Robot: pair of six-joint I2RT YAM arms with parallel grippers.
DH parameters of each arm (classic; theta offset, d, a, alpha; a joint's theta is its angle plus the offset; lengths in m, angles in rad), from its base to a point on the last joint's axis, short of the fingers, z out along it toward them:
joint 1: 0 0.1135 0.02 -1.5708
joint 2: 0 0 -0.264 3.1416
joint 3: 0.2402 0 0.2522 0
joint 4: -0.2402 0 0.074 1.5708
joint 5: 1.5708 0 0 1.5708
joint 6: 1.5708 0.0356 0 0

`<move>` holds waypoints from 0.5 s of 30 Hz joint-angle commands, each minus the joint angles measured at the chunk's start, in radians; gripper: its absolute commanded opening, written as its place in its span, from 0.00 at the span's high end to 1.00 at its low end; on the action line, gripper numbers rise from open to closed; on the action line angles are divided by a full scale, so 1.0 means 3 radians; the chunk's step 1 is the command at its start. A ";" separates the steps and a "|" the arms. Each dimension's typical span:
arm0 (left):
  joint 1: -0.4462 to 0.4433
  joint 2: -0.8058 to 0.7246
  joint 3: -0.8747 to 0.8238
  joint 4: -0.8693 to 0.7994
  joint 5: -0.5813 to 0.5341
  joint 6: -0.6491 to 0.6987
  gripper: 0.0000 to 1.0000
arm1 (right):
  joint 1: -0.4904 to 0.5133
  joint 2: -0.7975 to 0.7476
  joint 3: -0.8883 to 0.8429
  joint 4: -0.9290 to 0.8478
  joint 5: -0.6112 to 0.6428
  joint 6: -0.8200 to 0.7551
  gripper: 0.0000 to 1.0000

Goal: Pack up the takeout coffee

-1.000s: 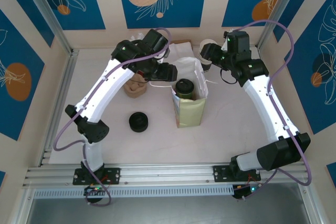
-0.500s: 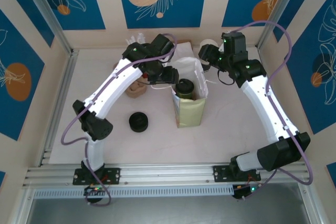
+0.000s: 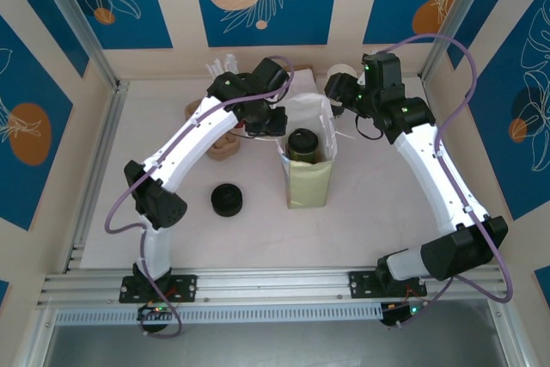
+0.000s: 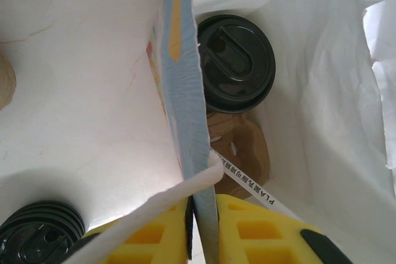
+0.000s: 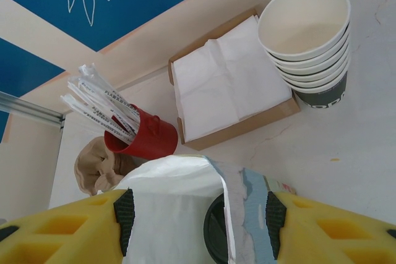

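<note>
left hand [image 4: 201,208] pinched on bag [image 4: 185,91] wall (coffee [image 4: 237,60] inside) | right hand [image 5: 199,209] wide above bag

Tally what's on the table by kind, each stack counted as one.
Paper bag: 1
Lidded coffee cup, in bag: 1
Brown cardboard piece, in bag: 1
Black lid stack: 1
Lidless cup stack: 1
Red holder of wrapped sticks: 1
Napkin box: 1
Brown cardboard pile: 1
Total: 8
</note>
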 commanded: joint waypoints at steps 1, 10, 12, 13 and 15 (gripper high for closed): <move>0.0044 -0.0122 -0.0014 -0.0055 -0.0126 0.0018 0.87 | 0.0024 0.0030 0.0077 0.0028 0.0072 -0.0044 0.39; 0.0233 -0.0390 -0.0317 -0.0118 -0.0168 -0.0003 0.91 | 0.0016 0.0147 0.0147 0.0053 0.0003 -0.0087 0.39; 0.0290 -0.0472 -0.0414 -0.0109 -0.0168 0.0002 0.92 | 0.0010 0.0172 0.0159 0.0063 -0.0002 -0.0069 0.39; 0.0322 -0.0511 -0.0459 -0.0109 -0.0169 0.0012 0.92 | 0.0011 0.0189 0.0169 0.0067 -0.0007 -0.0053 0.39; 0.0378 -0.0580 -0.0527 -0.0119 -0.0181 0.0020 0.92 | 0.0010 0.0229 0.0195 0.0079 -0.0027 -0.0022 0.39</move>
